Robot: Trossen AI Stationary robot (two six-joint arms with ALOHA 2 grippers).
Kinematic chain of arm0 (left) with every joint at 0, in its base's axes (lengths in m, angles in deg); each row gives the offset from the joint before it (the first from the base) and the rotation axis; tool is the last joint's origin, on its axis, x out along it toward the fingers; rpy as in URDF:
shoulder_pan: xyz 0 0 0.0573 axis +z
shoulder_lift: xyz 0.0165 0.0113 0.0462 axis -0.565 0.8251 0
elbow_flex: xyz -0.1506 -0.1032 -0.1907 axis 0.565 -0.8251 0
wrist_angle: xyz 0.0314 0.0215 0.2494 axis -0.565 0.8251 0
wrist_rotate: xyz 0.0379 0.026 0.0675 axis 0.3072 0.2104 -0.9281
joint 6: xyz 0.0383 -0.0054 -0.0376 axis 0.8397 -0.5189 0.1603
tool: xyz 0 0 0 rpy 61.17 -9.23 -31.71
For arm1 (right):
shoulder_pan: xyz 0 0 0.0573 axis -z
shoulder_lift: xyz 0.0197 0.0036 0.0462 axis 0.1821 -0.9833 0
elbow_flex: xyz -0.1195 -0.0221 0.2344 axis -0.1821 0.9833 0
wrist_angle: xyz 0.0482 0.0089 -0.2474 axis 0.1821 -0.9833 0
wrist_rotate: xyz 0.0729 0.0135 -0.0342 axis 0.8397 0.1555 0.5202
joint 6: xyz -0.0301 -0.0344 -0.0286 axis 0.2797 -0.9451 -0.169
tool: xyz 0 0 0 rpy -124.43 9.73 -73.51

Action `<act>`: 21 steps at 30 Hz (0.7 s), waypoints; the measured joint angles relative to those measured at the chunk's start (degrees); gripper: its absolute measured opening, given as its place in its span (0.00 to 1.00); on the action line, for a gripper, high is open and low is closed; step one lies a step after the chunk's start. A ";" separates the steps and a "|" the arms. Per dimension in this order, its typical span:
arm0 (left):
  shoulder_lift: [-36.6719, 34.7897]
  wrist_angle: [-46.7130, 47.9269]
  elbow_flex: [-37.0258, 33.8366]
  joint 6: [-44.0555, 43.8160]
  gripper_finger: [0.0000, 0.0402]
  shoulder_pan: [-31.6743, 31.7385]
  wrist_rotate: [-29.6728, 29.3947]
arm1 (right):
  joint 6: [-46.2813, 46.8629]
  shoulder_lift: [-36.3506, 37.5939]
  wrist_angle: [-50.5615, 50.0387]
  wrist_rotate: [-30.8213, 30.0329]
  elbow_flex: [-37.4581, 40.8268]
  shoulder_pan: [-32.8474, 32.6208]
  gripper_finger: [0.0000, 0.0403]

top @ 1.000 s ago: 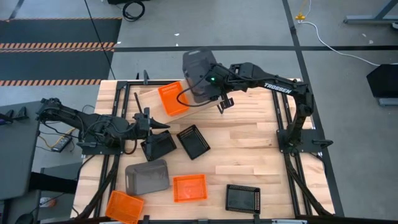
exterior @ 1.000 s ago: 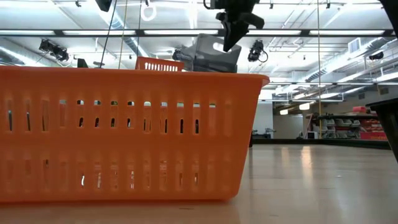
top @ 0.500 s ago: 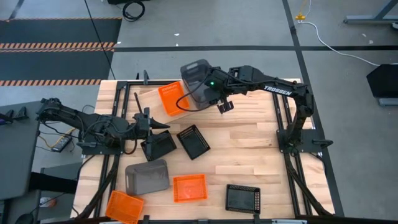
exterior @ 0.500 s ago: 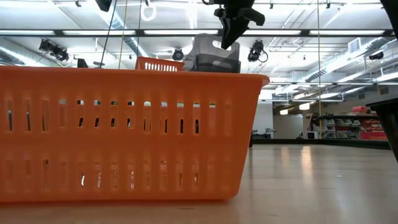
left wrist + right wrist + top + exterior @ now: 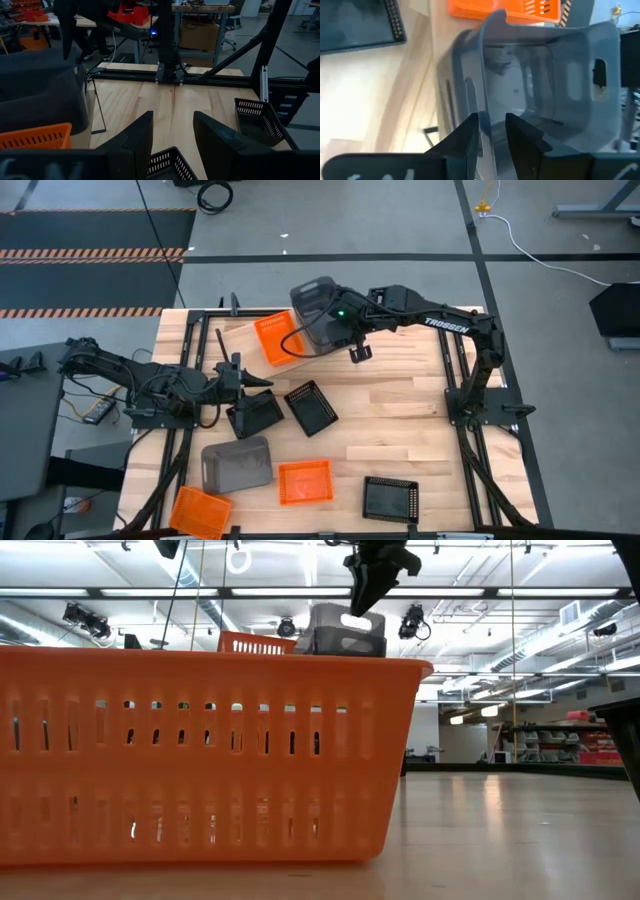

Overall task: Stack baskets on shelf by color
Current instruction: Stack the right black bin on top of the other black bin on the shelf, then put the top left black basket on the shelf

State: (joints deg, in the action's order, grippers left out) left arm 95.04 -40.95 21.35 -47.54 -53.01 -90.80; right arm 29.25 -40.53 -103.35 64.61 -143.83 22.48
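A dark-grey bin [image 5: 318, 315] stands level beside an orange basket [image 5: 275, 338] on the light plank shelf [image 5: 238, 337] at the table's far side. My right gripper [image 5: 356, 350] is at the bin's right wall, opening, and shows above the bin [image 5: 345, 630] in the low view. There the near orange basket hides the bin's underside. My left gripper [image 5: 252, 385] waits open at the table's left, high above a black basket [image 5: 256, 416]. My right gripper is letting go of the dark-grey bin at the rim of its right-hand wall [image 5: 487, 117]. One finger [image 5: 520, 135] is inside the bin and one finger [image 5: 469, 135] outside. The fingers come from above, slanting in from the table's right. The bin stands upright and level.
On the table lie a second black basket [image 5: 310, 407], a grey bin [image 5: 237, 463], two orange baskets [image 5: 305, 481] [image 5: 200, 511] and a black basket [image 5: 389, 500] near the front edge. One orange basket [image 5: 200, 755] fills much of the low view.
The right gripper has tipped the dark-grey bin from tilted to level and shifted it slightly toward the orange basket on the shelf, and is now letting go. The left arm has kept still.
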 joint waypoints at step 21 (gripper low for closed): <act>0.02 2.49 0.01 -0.50 0.37 0.00 0.02 | 6.68 2.23 1.95 -2.89 0.57 -1.83 0.25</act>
State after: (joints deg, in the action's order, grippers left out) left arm 95.06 -38.46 21.37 -48.04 -53.01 -90.78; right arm 35.93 -38.31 -101.40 61.72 -143.26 20.65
